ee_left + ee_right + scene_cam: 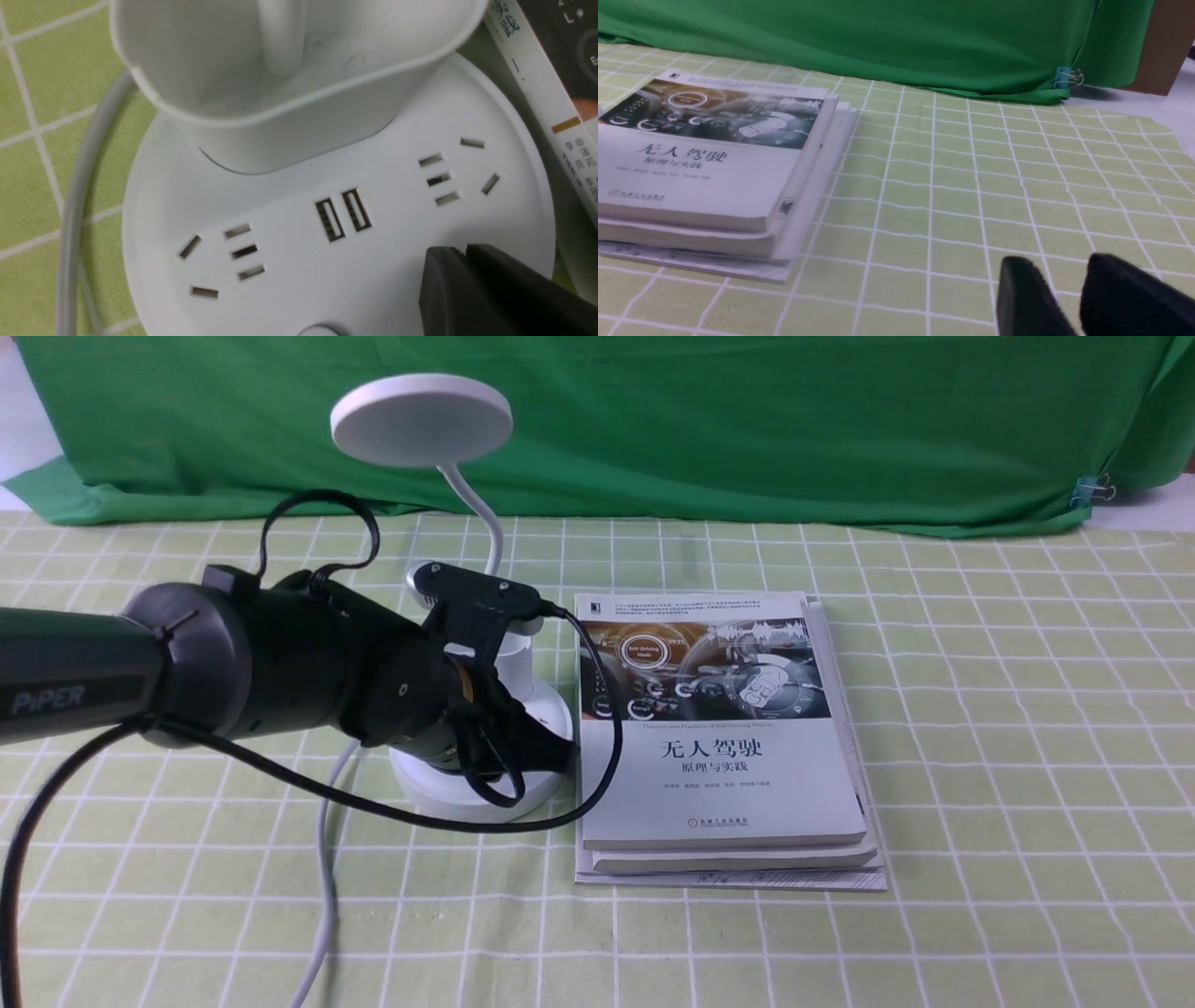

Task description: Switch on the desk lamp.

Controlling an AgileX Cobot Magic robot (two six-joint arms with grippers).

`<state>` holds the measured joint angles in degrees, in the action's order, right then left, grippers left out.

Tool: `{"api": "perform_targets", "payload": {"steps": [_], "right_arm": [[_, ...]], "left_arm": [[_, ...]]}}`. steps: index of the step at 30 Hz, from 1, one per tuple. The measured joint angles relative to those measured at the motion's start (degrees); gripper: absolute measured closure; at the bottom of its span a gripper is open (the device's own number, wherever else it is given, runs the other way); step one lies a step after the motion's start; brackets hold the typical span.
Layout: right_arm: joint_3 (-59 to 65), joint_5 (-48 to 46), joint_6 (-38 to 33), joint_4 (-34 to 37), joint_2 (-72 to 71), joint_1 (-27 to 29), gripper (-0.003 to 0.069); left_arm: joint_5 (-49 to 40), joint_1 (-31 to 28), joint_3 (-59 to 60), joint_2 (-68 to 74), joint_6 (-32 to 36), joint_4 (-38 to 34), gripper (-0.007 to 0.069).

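Checked cloth is covering the table; above the white lamp base, the left fingers are pressing together, apparently empty, contact unclear.

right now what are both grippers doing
Left gripper: closed, fingertips together over the lamp base, holding nothing.
Right gripper: open, nothing between its fingers.

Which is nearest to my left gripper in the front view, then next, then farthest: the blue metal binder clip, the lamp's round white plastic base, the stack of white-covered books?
1. Round white plastic base, directly under the left gripper.
2. Stack of white-covered books, just right of the base.
3. Blue metal binder clip, far right, on the green cloth.
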<state>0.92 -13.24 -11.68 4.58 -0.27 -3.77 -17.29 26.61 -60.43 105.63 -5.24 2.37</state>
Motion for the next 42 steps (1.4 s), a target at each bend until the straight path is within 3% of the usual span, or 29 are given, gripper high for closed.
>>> {"api": "perform_targets", "payload": {"steps": [11, 16, 26, 30, 42], "right_arm": [[0.0, 0.0, 0.0, 0.0, 0.0, 0.0, 0.0415], [0.0, 0.0, 0.0, 0.0, 0.0, 0.0, 0.0415], [0.0, 0.0, 0.0, 0.0, 0.0, 0.0, 0.0415], [0.0, 0.0, 0.0, 0.0, 0.0, 0.0, 0.0415], [0.0, 0.0, 0.0, 0.0, 0.0, 0.0, 0.0415]], "left_arm": [[-3.6, -0.1, 1.6, -5.6, 0.0, -0.4, 0.0608], [-6.4, -0.3, 3.8, -17.1, -0.9, -0.4, 0.0608], [-8.1, -0.3, 29.1, -53.6, -2.3, -3.2, 0.0607], [-5.5, -0.3, 34.1, -67.2, -2.3, -2.8, 0.0606], [-3.0, -0.3, 38.2, -82.3, -2.3, -1.5, 0.0606]]}}
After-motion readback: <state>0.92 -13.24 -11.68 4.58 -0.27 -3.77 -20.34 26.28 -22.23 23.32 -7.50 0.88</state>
